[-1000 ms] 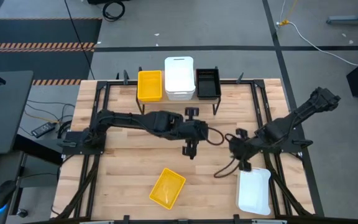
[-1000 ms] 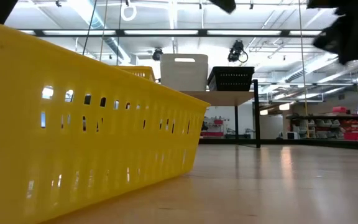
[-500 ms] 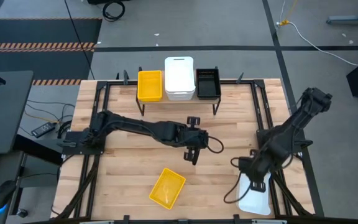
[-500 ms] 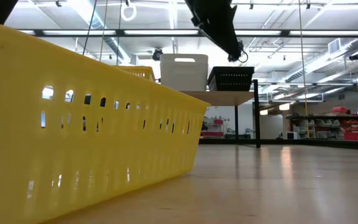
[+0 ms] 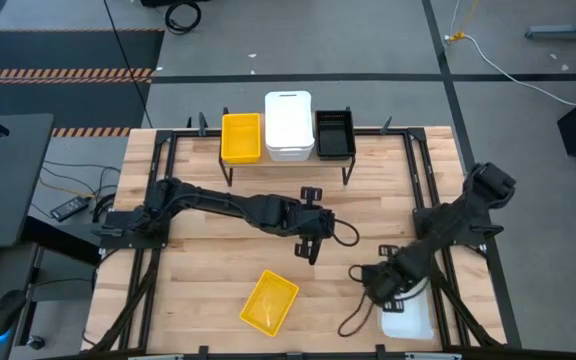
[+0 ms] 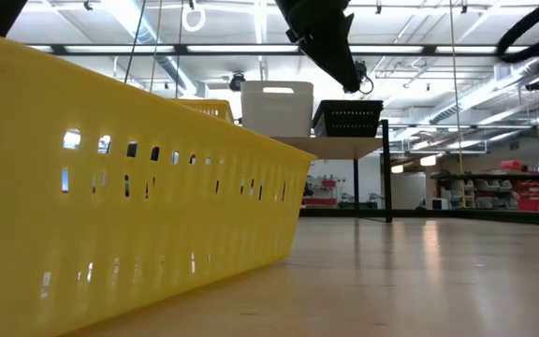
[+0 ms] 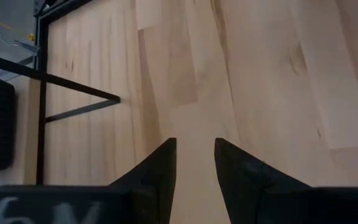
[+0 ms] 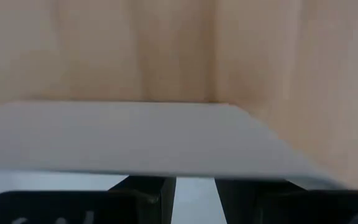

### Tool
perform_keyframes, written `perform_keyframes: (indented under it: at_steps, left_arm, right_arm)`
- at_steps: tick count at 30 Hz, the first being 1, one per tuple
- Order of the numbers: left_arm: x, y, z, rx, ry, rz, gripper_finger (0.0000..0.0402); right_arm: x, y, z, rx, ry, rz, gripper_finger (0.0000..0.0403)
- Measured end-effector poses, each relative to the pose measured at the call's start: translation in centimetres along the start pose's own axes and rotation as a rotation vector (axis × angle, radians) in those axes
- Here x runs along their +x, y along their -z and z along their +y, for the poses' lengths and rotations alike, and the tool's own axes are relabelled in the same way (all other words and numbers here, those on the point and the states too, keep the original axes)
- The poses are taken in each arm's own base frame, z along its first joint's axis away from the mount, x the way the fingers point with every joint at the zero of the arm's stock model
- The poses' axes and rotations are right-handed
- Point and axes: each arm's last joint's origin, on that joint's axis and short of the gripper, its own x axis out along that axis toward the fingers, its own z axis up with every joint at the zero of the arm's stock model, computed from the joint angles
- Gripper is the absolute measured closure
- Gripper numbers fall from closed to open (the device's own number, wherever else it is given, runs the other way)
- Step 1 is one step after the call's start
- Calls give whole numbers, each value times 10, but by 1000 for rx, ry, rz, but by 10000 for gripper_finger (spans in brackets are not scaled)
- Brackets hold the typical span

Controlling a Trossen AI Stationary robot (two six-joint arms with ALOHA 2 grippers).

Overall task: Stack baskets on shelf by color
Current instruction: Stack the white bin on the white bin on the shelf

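High view: shelf (image 5: 288, 158) at the table's far edge carries a yellow basket (image 5: 241, 137), a white basket (image 5: 288, 126) and a black basket (image 5: 334, 132) side by side. A loose yellow basket (image 5: 269, 301) lies near the front, a loose white basket (image 5: 411, 311) at front right. Left gripper (image 5: 309, 246) hangs mid-table, apart from all baskets. Right gripper (image 5: 380, 297) sits at the loose white basket's left edge.

Low view: the loose yellow one fills the left; shelf stands beyond.

Left wrist view: fingers (image 7: 160, 167) slightly parted over bare wood, holding nothing.

Right wrist view: fingers (image 8: 148, 184) parted, white rim just ahead of the tips; grip cannot be told.
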Motion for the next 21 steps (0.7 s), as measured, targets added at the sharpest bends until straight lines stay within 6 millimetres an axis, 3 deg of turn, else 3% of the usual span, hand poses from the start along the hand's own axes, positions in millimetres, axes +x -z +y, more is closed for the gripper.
perform_keyframes:
  at_steps: [8, 15, 18, 21]
  left_arm:
    - [-16, 7, 7, 8, -48, 64, 285]
    - [-42, 8, 14, -53, -49, 49, 285]
    - [-48, 8, 14, -74, -46, 44, 285]
    - [-49, 7, 14, -93, -44, 35, 285]
  right_arm:
    - [5, -48, -47, -67, 249, -184, 294]
    - [-17, -97, -97, 6, 358, -488, 294]
    - [-30, -102, -111, 44, 345, -543, 294]
    - [-41, -91, -116, 50, 301, -497, 294]
